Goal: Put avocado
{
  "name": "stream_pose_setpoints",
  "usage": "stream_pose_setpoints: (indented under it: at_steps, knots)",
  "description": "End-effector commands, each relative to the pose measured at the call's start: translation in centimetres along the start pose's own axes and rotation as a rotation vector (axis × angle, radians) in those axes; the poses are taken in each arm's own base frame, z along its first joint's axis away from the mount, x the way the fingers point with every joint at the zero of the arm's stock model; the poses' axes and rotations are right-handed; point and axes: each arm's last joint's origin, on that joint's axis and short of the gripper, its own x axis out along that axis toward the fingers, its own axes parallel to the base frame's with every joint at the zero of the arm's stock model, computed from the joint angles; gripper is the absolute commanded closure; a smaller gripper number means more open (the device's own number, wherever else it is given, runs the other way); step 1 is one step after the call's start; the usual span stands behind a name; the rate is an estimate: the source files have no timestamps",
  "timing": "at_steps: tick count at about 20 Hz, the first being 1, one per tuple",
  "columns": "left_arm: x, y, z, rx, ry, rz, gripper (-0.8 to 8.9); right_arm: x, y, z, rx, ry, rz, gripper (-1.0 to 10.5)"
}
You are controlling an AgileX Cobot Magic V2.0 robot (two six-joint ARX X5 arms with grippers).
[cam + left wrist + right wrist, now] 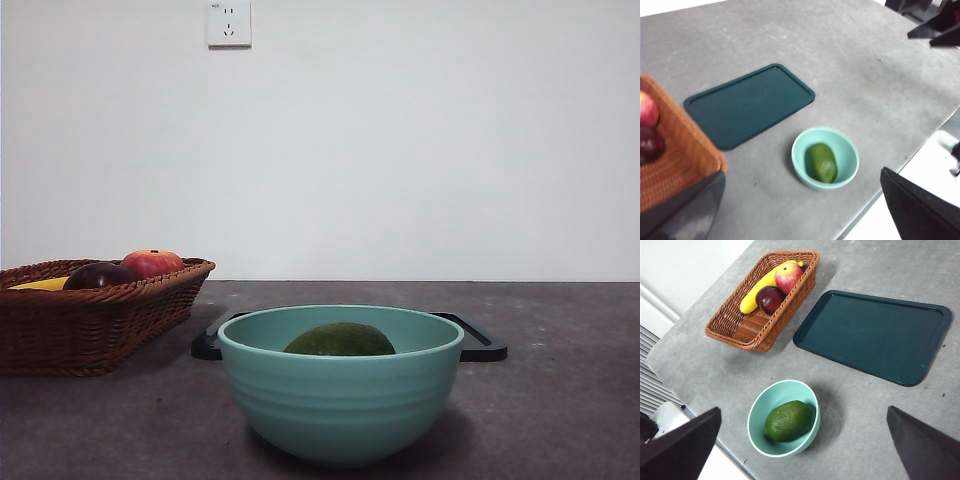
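Bowl (341,390) up front, avocado (340,341) lying inside it. Both pincers, left (802,210) and right (805,450), hang high over the tabletop (560,400), spread wide, holding nothing. Looks like the placing's still to do; next, the right pincer moves in over the bowl to grasp the avocado.

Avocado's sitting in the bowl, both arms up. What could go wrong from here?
1. The avocado lies low in the bowl; an end effector reaching in may hit the rim and slide or tip the bowl.
2. The bowl sits near the table edge, so a shove could push it off.
3. The smooth, rounded fruit may slip from a pinch.
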Motion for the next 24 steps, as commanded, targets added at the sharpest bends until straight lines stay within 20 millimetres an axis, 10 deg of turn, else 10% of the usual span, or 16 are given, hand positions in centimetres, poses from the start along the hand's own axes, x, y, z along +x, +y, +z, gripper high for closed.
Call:
stream_pose_setpoints:
  at_steps: [1, 14, 24]
  knots:
    - [0.4, 0.2, -1.5, -0.024, 0.011, -0.002, 3.22, 0.0, 0.2, 0.6, 0.021, -0.008, 0.002, 3.3]
    - [0.0, 0.5, -2.5, -0.031, -0.012, -0.008, 3.22, 11.0, 1.2, 2.5, 0.039, 0.235, -0.007, 3.3]
    - [0.0, 0.5, -2.4, -0.030, -0.012, -0.008, 3.22, 20.1, 0.0, -0.7, 0.021, 0.718, -0.290, 3.4]
